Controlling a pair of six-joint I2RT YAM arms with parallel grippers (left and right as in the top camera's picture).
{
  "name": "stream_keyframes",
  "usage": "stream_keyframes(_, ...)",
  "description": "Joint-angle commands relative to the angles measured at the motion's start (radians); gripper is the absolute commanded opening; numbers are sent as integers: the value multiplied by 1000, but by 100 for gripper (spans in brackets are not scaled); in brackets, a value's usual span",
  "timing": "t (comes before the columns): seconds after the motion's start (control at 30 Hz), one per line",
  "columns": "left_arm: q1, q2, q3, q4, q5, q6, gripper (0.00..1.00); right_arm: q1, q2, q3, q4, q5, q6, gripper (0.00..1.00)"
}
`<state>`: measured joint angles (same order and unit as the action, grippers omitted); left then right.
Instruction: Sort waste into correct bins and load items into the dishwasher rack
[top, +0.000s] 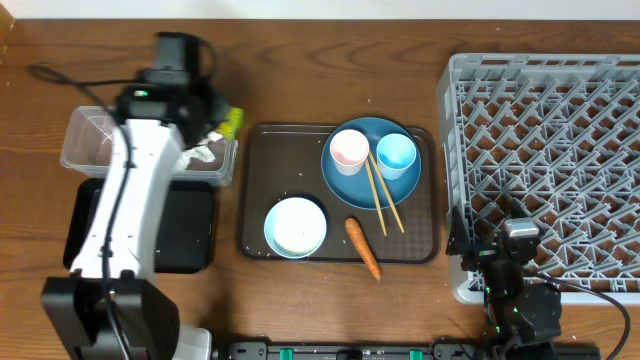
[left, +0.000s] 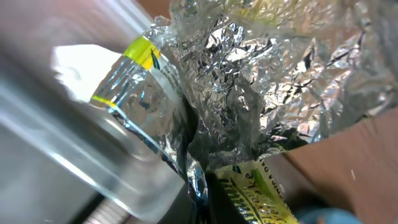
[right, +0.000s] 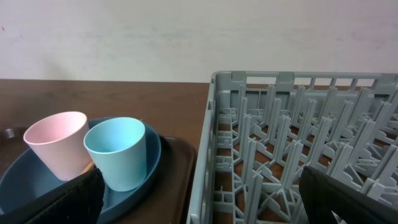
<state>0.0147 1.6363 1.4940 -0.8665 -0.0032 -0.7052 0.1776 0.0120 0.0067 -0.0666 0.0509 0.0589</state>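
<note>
1. My left claw (top: 217, 124) is clamped on the crumpled foil (left: 249, 81). Its yellow-green wrapper (top: 231, 122) pokes out on the right. In the left wrist view the foil fills the upper middle and right of the frame.
2. That claw hangs at the far right corner of the clear tub (top: 95, 150), which sits toward the far left corner of the tabletop (top: 300, 80).
3. The white tissue (top: 205, 153) is at the tub's right end, just below the claw. I cannot tell whether it lies inside or on the rim.
4. The black tray (top: 190, 235) lies just nearer than the tub, by the left edge, largely under my left arm.
5. The brown serving tray (top: 270, 160) sits mid-tabletop. At its far right is the blue plate (top: 345, 188), with 2 upright cups side by side on it: the pink cup (top: 350, 150) and the light blue cup (top: 396, 153).
6. The chopsticks (top: 379, 210) slant from the plate down onto the serving tray.
7. The white bowl (top: 296, 226) stands at the serving tray's near left. The carrot (top: 362, 246) lies at the tray's near rim.
8. My right claw (top: 512, 236) is spread wide, holding nothing, near the near right corner of the tabletop. It is just beside the near left corner of the dishwasher rack (top: 545, 130), which fills the right edge.
</note>
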Motion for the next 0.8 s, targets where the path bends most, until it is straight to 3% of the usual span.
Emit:
stream_keyframes(0.0, 93, 17, 2, -7, -13, 13, 6, -16, -5, -1, -5, -3, -11, 99)
stream_keyframes(0.27, 222, 90, 2, 31, -88, 13, 9, -16, -5, -1, -5, -3, -12, 99)
stream_keyframes(0.63, 272, 223, 2, 84, -95, 13, 12, -16, -5, -1, -5, -3, -12, 99)
stream_keyframes(0.7, 272, 220, 2, 91, -95, 13, 27, -16, -5, -1, -5, -3, -11, 99)
stream_keyframes(0.77, 272, 209, 2, 95, -95, 13, 56, -16, -5, -1, -5, -3, -11, 99)
